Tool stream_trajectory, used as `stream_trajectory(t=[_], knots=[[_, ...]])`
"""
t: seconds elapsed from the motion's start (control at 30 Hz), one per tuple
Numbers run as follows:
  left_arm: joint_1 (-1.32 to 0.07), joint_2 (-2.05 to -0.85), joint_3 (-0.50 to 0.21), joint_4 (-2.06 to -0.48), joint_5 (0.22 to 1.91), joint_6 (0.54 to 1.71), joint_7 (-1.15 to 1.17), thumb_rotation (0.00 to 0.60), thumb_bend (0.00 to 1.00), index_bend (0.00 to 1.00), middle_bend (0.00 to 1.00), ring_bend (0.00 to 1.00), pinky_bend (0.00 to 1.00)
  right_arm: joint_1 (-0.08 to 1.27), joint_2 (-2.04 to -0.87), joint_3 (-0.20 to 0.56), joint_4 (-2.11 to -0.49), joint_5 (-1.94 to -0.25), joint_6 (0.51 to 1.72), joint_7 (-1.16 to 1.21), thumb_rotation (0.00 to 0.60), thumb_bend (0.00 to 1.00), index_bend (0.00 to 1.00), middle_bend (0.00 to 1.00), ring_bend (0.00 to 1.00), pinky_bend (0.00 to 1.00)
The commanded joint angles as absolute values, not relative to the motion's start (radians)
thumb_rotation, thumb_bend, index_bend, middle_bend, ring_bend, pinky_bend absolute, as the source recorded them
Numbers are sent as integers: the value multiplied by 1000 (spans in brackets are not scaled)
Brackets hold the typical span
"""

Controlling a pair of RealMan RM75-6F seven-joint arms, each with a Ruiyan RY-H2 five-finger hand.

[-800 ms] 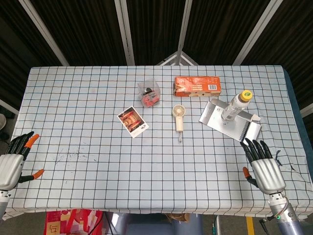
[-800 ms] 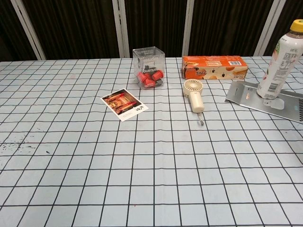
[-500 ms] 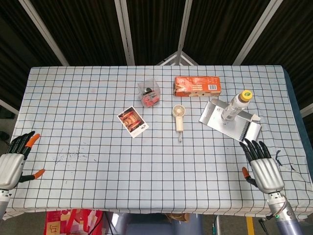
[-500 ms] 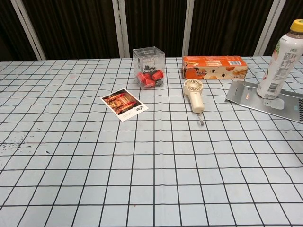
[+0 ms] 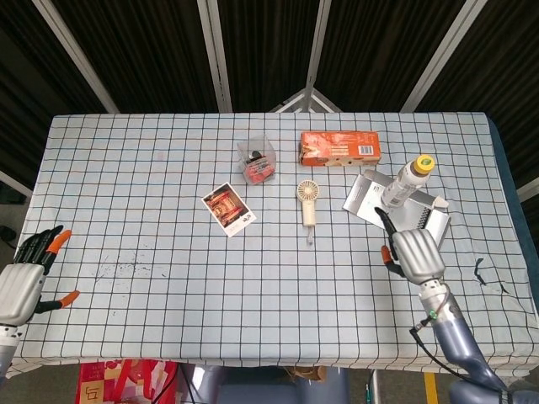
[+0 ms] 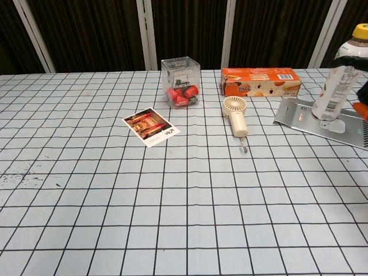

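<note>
My right hand hovers over the checked tablecloth just in front of the silver notebook. A white drink bottle with a yellow cap stands on that notebook. In the chest view the right hand's dark fingers reach in from the right edge beside the bottle, partly curled and holding nothing. Whether they touch the bottle I cannot tell. My left hand hovers at the table's front left edge, fingers apart and empty.
A cream handheld fan lies mid-table, a photo card to its left. Behind them are a clear cube of red pieces and an orange carton. The notebook sits at the right.
The right hand has moved from the table's front right edge up and to the left, arriving next to the notebook and bottle. The left hand has stayed put.
</note>
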State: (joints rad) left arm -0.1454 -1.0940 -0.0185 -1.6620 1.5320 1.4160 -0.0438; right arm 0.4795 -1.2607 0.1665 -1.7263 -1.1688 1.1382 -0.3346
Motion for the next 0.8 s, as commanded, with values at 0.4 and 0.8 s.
stream_trajectory(t=[0.4,0.8], knots=[[-151,-1092,-19,-1655,1528,1407,-60,600,39,0,0,0,0,770,-1563,274,-1509,-731,924,-582,600,787,0,833,922,910],[-156,-1092,-18,-1655,1524,1399,-64,600,38,0,0,0,0,846,-1665,281,-1364,-617,900,-608,600,788,0,833,922,910]])
